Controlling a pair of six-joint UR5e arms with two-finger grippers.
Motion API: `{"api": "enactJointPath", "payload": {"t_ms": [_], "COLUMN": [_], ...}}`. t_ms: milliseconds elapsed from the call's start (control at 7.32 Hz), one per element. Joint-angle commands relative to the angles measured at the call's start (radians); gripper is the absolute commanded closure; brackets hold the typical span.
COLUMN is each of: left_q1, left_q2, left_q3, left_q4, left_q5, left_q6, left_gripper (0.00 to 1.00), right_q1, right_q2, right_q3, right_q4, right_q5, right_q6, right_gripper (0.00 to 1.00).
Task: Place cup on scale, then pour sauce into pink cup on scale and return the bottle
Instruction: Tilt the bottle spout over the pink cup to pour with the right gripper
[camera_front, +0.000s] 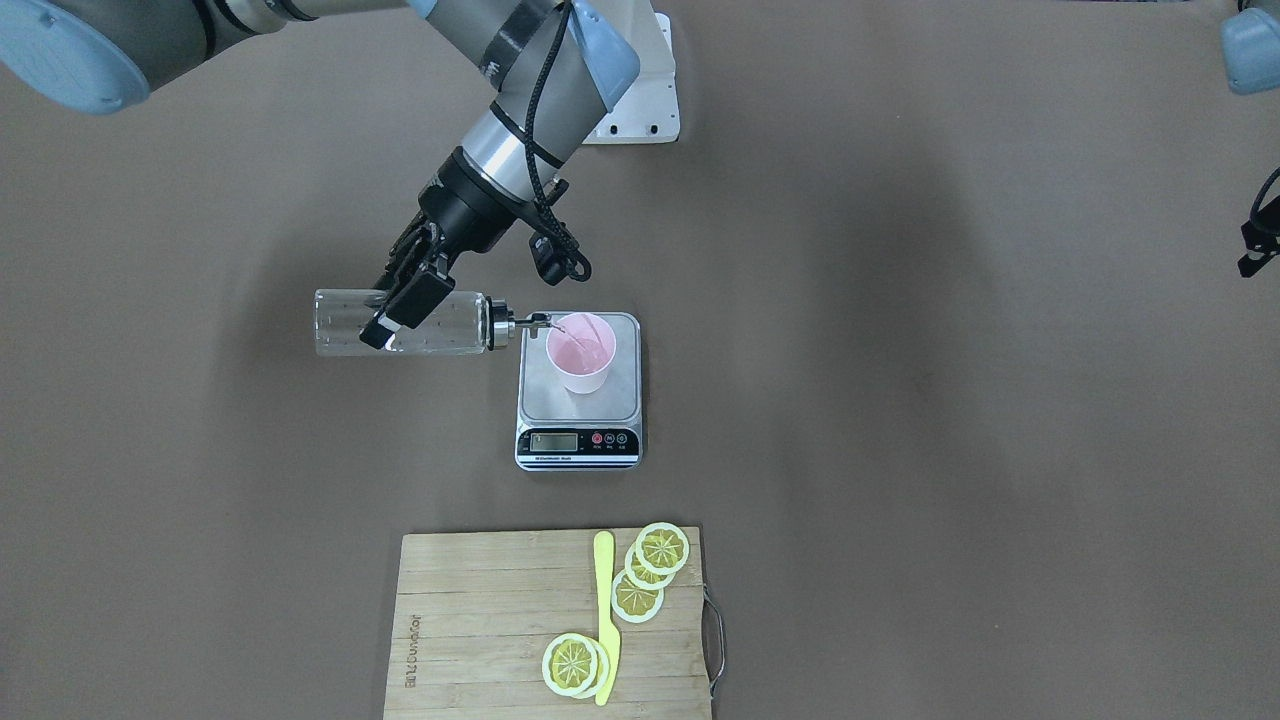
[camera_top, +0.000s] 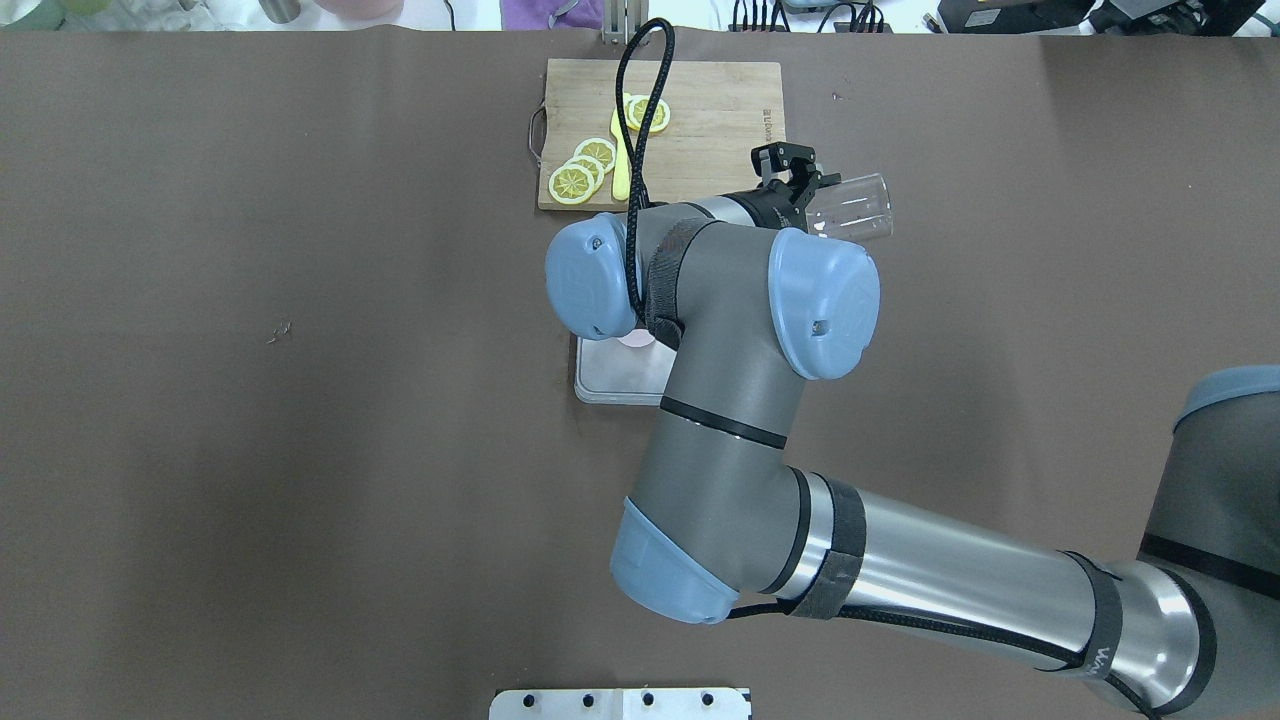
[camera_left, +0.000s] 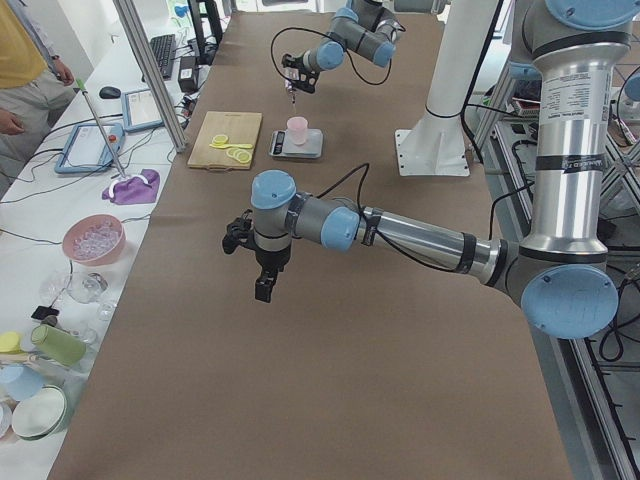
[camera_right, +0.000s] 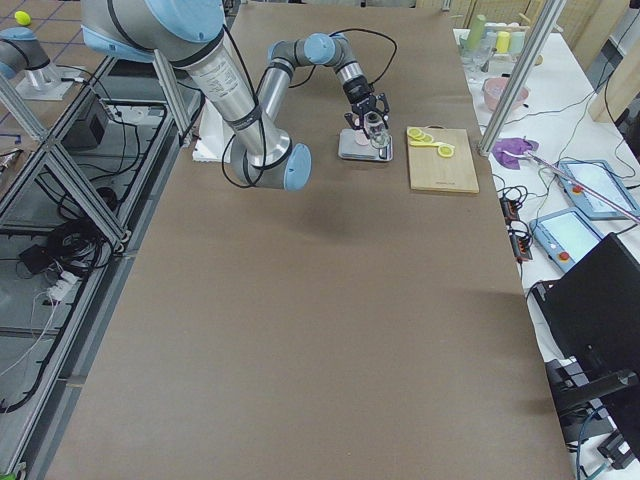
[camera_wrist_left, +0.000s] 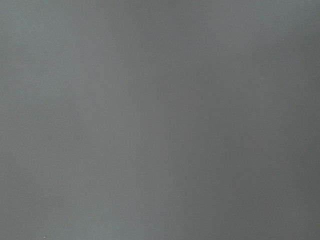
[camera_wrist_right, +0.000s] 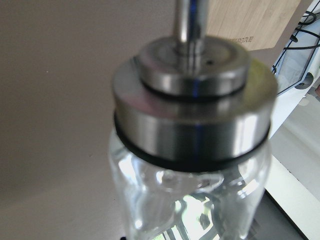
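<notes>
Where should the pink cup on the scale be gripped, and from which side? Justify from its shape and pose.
Grip the cup by its side wall just under the rim, coming level from the robot's left. It stands upright on the scale, has no handle and narrows downward, so it should not slip. The bottle in the right gripper blocks the other side.

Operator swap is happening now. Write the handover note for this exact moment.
Right gripper: shut on the bottle, which is tipped on its side with the spout at the rim of the cup.
Left gripper: far from the scale; whether it is open or shut cannot be told.
Cup: upright on the scale's platform.
Done: cup placed, bottle tipped to pour.
Left: finish the pour (flow and display unreadable here), right the bottle, set it back.
</notes>
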Motion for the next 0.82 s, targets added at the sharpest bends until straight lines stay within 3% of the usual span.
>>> {"api": "enactJointPath", "payload": {"t_ms": [0, 273, 683], "left_q1": [0.001, 0.000, 0.001], "left_q2": [0.001, -0.001, -0.001], "left_q3": [-0.004, -0.008, -0.020], "left_q4": [0.000, 0.000, 0.002], "left_q5": [-0.002, -0.002, 0.000], "left_q6": [-0.001, -0.002, -0.005], "left_gripper": [0.02, 0.02, 0.02], "right_q1": [-0.004, -0.002, 0.013], "right_q2": [0.000, -0.005, -0.125], "right_q3": [0.000, 0.012, 0.066], "right_q4": [0.000, 0.030, 0.293], "right_q5": [-0.010, -0.007, 0.094], "right_q6": [0.000, 0.008, 0.019], "right_gripper": [1.00, 1.00, 1.00]}}
